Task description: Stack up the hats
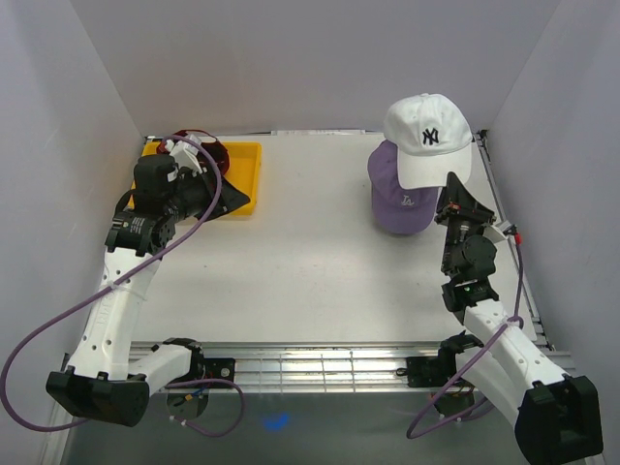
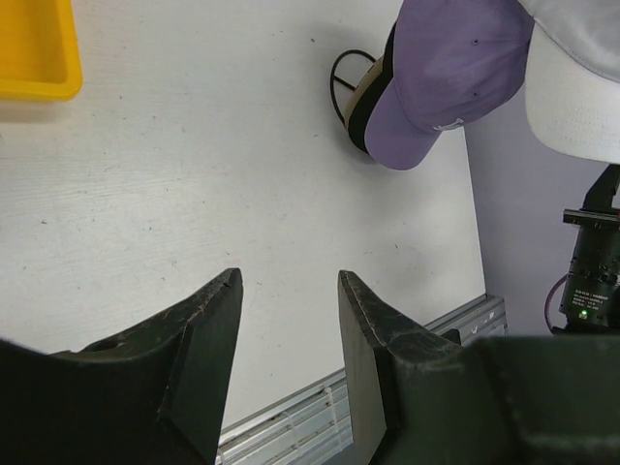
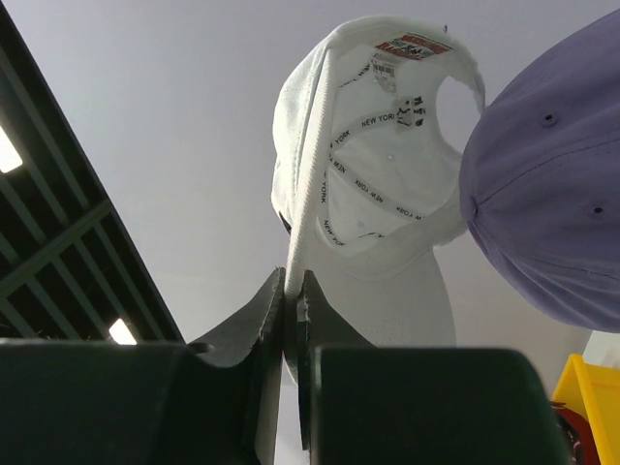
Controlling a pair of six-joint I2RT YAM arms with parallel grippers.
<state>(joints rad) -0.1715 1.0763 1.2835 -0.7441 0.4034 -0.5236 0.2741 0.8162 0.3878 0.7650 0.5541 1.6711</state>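
- Right gripper [image 3: 293, 286] is clenching the white cap's [image 3: 387, 194] brim between its jaws.
- That cap is hanging partly over the lavender cap [image 1: 397, 205], far right.
- Left gripper [image 2: 289, 286] is hovering released, jaws empty, caps well apart from it.

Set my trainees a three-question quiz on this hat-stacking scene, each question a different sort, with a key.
1. True or false: the left gripper holds a cap.
2. The right gripper pinches the white cap by its: A crown, B brim, C back strap.
3. What colour is the cap just beneath the white cap?
Key: 1 false, its jaws stand open and empty; 2 B; 3 lavender cap.
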